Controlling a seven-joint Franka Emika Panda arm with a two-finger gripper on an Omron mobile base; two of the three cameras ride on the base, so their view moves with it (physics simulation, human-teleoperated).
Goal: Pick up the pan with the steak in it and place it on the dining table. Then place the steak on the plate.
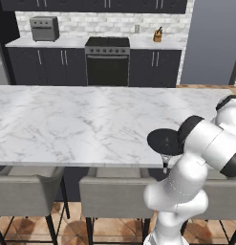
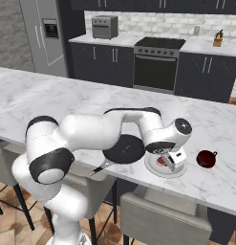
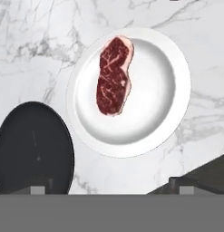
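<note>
Steak [image 3: 114, 76] lying flat on plate [image 3: 131, 90], toward its 10 o'clock side in hand view, free of any grip. Pan [image 3: 34, 148] empty, at plate's 8 o'clock, rims nearly touching; both on marble counter [image 1: 67, 119] near its front edge. Fingers [image 2: 175, 161] hovering above plate, parted wide, holding nothing. Dark red round thing [image 2: 206, 158] at plate's 3 o'clock in right base view, just apart.
</note>
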